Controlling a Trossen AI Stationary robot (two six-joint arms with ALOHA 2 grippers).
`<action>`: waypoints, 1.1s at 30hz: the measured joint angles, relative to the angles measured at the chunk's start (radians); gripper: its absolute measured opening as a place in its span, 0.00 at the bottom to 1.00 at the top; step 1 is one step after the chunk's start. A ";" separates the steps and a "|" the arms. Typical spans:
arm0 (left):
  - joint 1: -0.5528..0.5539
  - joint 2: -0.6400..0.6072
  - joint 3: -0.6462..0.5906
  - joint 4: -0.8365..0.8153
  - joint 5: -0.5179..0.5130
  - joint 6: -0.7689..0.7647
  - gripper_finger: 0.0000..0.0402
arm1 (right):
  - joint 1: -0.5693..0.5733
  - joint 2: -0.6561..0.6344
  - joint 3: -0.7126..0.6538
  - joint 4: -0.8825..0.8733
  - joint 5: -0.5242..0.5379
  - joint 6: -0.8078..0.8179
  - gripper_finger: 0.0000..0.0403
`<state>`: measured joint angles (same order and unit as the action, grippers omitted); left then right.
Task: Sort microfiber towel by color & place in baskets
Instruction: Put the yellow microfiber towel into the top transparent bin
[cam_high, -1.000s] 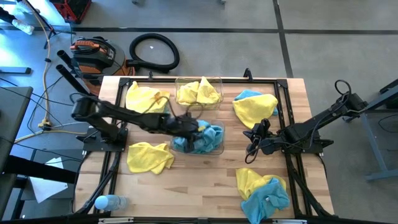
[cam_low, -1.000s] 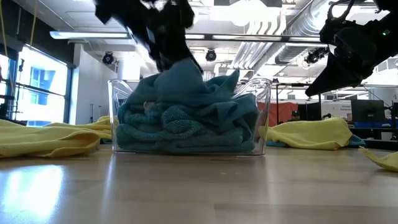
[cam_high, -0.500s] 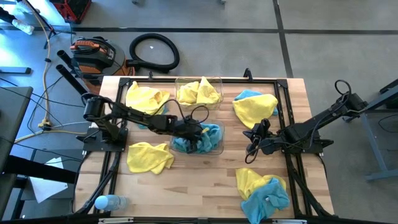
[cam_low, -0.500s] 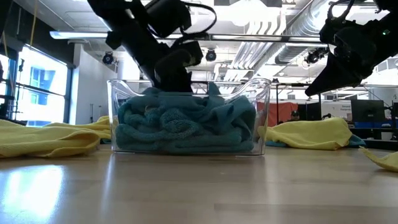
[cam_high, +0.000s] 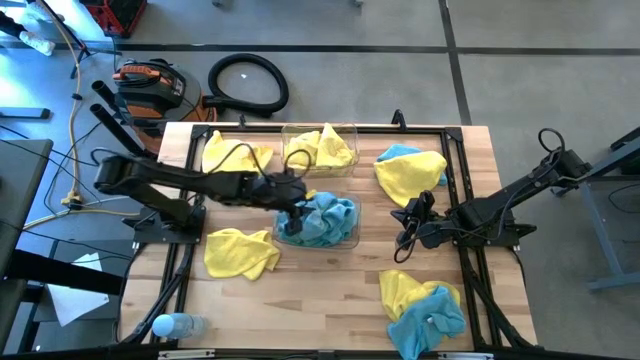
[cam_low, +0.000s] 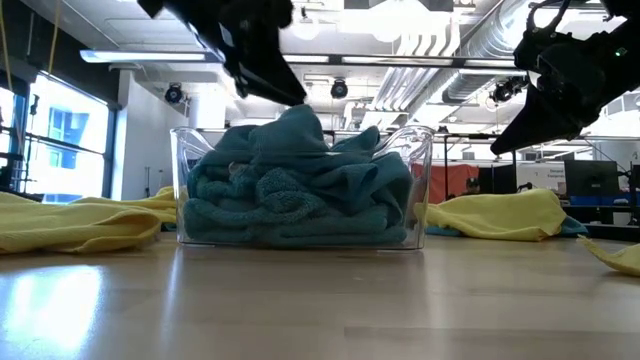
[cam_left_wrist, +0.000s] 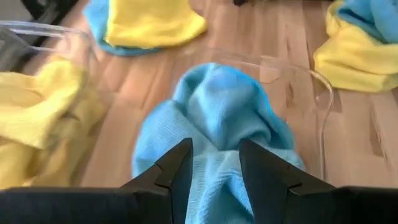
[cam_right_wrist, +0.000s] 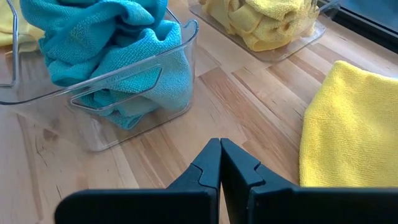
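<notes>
The left claw (cam_high: 291, 205) is hovering over the near basket (cam_high: 352, 238), its fingers (cam_left_wrist: 180, 165) parted with blue cloth showing between them; whether they are pinching it is hard to tell. Turquoise towels (cam_low: 300, 185) are filling that basket to the rim. The far basket (cam_high: 348, 128) is holding yellow towels (cam_high: 318, 150). The right claw (cam_high: 406, 225) is waiting right of the near basket, fingers pressed together on nothing. More towels (cam_high: 240, 251) are lying loose on the table (cam_high: 320, 300), one pile partly cut off at the near edge.
</notes>
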<state>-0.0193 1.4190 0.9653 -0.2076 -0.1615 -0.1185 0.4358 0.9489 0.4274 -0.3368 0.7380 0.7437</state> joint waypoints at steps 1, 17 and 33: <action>0.000 -0.020 0.000 -0.018 -0.002 0.000 0.30 | 0.000 0.000 0.000 -0.002 0.000 0.000 0.00; -0.039 -0.457 -0.352 -0.054 -0.035 -0.008 0.30 | 0.000 0.000 0.000 0.014 -0.011 0.019 0.00; -0.038 -0.974 -0.607 -0.025 -0.084 0.078 0.30 | -0.230 0.000 0.094 0.047 0.173 -0.148 0.17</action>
<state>-0.0570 0.4449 0.3580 -0.2328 -0.2458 -0.0402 0.2061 0.9489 0.5210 -0.2893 0.9112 0.5955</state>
